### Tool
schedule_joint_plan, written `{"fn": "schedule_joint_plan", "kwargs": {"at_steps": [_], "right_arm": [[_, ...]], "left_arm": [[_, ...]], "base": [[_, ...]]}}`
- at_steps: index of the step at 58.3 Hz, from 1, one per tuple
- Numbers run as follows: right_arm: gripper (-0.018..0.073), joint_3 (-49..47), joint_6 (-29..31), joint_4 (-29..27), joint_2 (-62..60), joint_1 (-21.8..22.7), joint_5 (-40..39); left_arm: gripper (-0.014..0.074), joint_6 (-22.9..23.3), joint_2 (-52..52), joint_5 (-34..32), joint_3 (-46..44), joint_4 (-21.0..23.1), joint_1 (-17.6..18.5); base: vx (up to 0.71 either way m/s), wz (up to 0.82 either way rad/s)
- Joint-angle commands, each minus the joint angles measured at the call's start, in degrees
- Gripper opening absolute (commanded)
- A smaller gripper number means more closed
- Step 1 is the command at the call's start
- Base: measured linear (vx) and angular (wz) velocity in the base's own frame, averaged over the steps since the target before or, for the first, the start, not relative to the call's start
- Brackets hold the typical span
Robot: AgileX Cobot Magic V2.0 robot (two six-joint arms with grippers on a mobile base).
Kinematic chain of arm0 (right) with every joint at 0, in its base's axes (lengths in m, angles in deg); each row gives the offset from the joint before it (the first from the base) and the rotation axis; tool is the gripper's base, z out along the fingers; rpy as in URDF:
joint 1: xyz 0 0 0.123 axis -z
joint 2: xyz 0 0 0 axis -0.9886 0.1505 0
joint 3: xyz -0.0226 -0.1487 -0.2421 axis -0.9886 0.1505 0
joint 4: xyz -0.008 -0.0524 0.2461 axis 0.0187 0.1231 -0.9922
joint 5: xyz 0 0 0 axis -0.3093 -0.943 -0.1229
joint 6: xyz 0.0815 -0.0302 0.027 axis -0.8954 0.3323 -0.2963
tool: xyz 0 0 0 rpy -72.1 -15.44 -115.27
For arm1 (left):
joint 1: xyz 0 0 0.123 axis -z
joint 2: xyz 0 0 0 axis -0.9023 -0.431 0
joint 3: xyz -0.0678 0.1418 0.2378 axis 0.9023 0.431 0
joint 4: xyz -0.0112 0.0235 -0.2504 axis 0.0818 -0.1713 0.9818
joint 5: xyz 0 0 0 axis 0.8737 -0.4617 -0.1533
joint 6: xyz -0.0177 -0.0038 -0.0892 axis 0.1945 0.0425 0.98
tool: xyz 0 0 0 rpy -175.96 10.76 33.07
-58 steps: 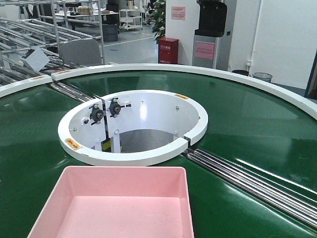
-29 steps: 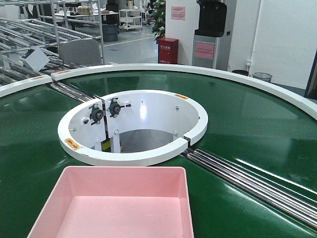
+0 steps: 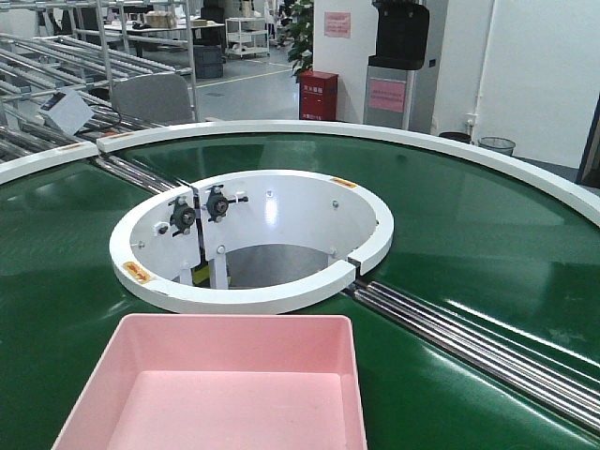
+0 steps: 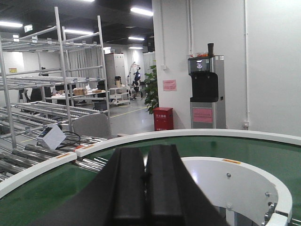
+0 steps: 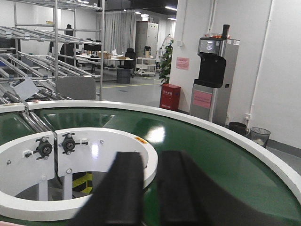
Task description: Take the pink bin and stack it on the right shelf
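Observation:
The pink bin sits on the green conveyor belt at the bottom of the front view, its near part cut off by the frame edge; it is empty. No gripper shows in the front view. In the left wrist view my left gripper has its black jaws pressed together with nothing between them, held above the belt. In the right wrist view my right gripper has a narrow gap between its jaws and holds nothing. A strip of the pink bin's rim shows at the bottom left of the right wrist view. The right shelf is out of view.
A white ring housing with an open centre stands just beyond the bin. Metal rollers cross the belt at the right. A white curved rail borders the belt's far edge. Racks and a roller line stand at the back left.

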Motion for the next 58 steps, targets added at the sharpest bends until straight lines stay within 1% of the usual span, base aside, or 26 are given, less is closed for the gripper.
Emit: {"fn": "schedule_joint_plan", "kwargs": {"at_steps": [1,6,9,14,17,20,24,27,32,36,40,46,53,58], "right_arm": [[0.0410,-2.0,0.5,0.3,0.0,0.4,-4.9],[0.0557,-2.0,0.5,0.3,0.0,0.4,-4.9],[0.0618,-2.0,0.5,0.5,0.0,0.4,-5.0],[0.0667,-2.0,0.6,0.5,0.0,0.4,-5.3],[0.0669,-2.0,0.5,0.4,0.3,0.4,-5.3],[0.0664,-2.0,-0.4,-1.1,1.1,0.0,-5.3],[0.0645,-2.0,-1.5,-3.7,2.2,-2.3,-3.9],[0.0629,-2.5,-1.4,-4.0,3.3,-4.3,-1.8],[0.0606,-5.2,-1.3,-3.8,7.1,-7.7,5.0],[0.0589,-10.3,-2.2,-3.8,11.8,-9.9,13.2],[0.0581,-15.6,-4.7,-3.7,16.9,-11.7,19.7],[0.0581,-25.0,-9.5,-0.8,26.9,-15.2,29.3],[0.0581,-33.8,-15.1,3.6,37.5,-19.6,35.1],[0.0581,-38.4,-17.1,3.8,43.9,-20.8,36.9]], "left_arm": [[0.0298,0.0,0.0,-3.9,-2.2,0.5,-0.1],[0.0411,0.0,0.0,-2.5,-2.2,0.5,-0.1],[0.0457,0.0,0.0,-1.8,-2.2,0.5,-0.1],[0.0514,0.0,-0.1,-1.1,-2.2,0.5,-0.1],[0.0522,0.0,-0.3,-1.0,-2.2,0.5,-0.1],[0.0521,0.1,-1.0,-0.9,-2.2,0.5,-0.1],[0.0522,0.1,-1.3,1.2,-2.2,0.5,-0.1],[0.0522,0.1,-1.3,4.6,-2.4,0.5,-0.1],[0.0522,0.3,-3.0,13.4,-4.7,0.6,-0.1],[0.0522,1.7,-6.1,21.2,-8.2,0.6,-0.1],[0.0522,2.2,-10.0,26.4,-11.9,1.0,-0.1],[0.0522,2.1,-17.2,33.3,-17.6,4.2,-0.1],[0.0522,2.0,-25.9,36.3,-22.0,7.3,-0.1],[0.0522,2.0,-31.3,36.6,-23.5,8.3,-0.1]], "base": [[0.00,0.00],[0.00,0.00],[0.00,0.00],[0.00,0.00],[0.00,0.00],[0.00,0.00],[0.00,0.00],[0.00,0.00],[0.00,0.00],[0.00,0.00],[0.00,0.00],[0.00,0.00],[0.00,0.00],[0.00,0.00]]}}
